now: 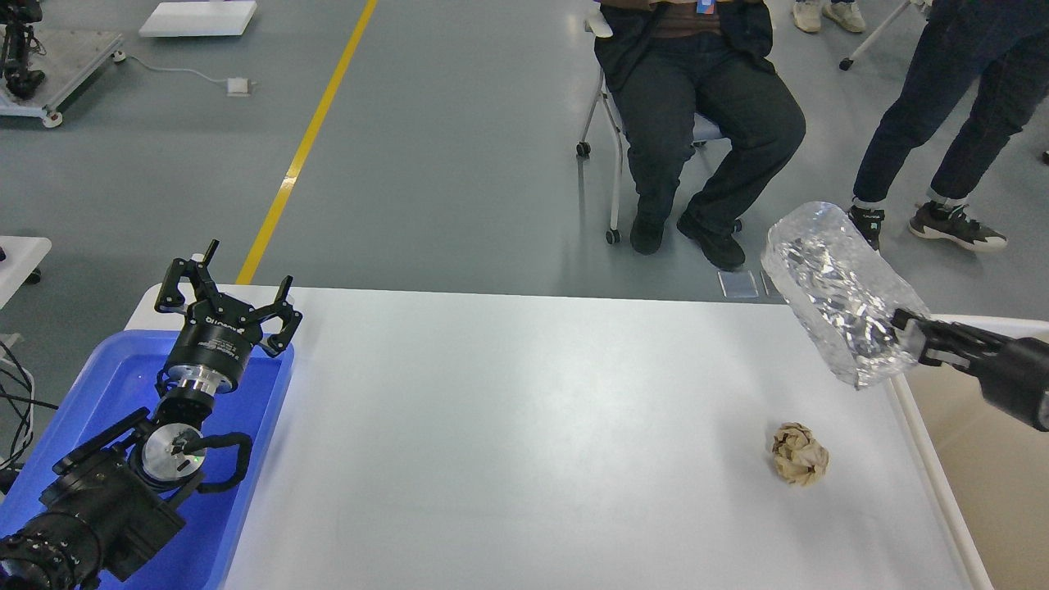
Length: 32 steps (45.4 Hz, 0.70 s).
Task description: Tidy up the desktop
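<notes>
The white desktop (524,426) fills the lower middle of the head view. A crumpled brown paper ball (800,454) lies on it at the right. My right gripper (908,334) is shut on the lower end of a shiny silver foil bag (840,293), held in the air over the desktop's far right corner, beside the beige-lined white bin (983,459). My left gripper (225,301) is open and empty above the far end of the blue plastic tray (115,385).
A seated person (697,106) on a wheeled chair and a standing person (942,123) are on the floor beyond the far edge. A yellow floor line (307,139) runs at the back left. A small white table corner (20,254) shows at the left.
</notes>
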Each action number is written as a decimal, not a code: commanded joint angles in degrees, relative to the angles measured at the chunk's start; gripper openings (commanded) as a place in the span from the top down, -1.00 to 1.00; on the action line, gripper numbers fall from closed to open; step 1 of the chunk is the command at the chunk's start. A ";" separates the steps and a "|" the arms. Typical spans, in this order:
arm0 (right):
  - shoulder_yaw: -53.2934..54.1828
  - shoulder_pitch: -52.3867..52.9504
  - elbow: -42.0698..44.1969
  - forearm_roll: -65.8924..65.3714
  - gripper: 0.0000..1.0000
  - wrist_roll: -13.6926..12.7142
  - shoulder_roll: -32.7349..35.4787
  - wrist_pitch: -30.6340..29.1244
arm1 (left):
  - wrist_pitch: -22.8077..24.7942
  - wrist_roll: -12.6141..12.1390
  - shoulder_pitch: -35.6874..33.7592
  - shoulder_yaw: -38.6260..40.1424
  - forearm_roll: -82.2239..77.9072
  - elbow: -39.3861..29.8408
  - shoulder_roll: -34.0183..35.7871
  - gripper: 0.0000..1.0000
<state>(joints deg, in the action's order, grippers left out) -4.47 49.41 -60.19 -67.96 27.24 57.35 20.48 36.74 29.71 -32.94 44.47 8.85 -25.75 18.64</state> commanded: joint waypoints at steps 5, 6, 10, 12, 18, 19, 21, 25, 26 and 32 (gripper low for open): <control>-10.28 -0.54 26.06 2.84 1.00 0.71 -3.37 -2.38 | 0.00 0.00 -0.02 0.00 0.02 0.00 -0.01 -1.00; -11.17 -0.54 27.57 2.92 1.00 0.80 -3.90 -2.29 | 0.08 0.00 -0.02 0.00 0.02 0.00 0.08 -1.00; -13.98 -1.24 33.02 3.36 1.00 0.97 -6.36 -2.38 | 0.00 0.00 0.07 0.09 0.02 0.00 -0.01 -1.00; -15.22 -1.85 35.48 3.63 1.00 0.97 -7.42 -2.29 | 0.00 0.00 0.07 0.00 0.02 0.00 -0.01 -1.00; -17.68 -3.88 41.73 4.33 1.00 0.89 -9.09 -2.72 | 0.00 0.00 0.07 0.00 0.11 0.00 0.08 -1.00; -17.86 -3.97 42.52 4.77 1.00 0.89 -9.70 -3.16 | 0.00 0.00 0.07 0.00 0.02 0.00 -0.01 -1.00; -18.12 -4.23 43.84 5.99 1.00 0.80 -10.85 -4.30 | 0.00 0.00 -0.02 0.00 0.02 0.00 -0.01 -1.00; -18.12 -4.67 46.30 8.37 1.00 0.36 -12.34 -7.81 | 0.00 0.00 0.07 0.00 0.02 0.00 -0.01 -1.00; -18.12 -4.67 46.83 9.07 1.00 0.27 -12.78 -8.69 | 0.00 0.00 0.07 0.00 0.02 0.00 -0.01 -1.00; -18.12 -5.63 49.99 13.20 1.00 -0.87 -15.94 -13.27 | 0.00 0.00 -0.02 0.00 0.02 0.00 -0.01 -1.00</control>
<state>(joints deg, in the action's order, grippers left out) -21.07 45.52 -18.15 -60.58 27.66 46.40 13.78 36.74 29.71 -32.91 44.48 8.89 -25.75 18.64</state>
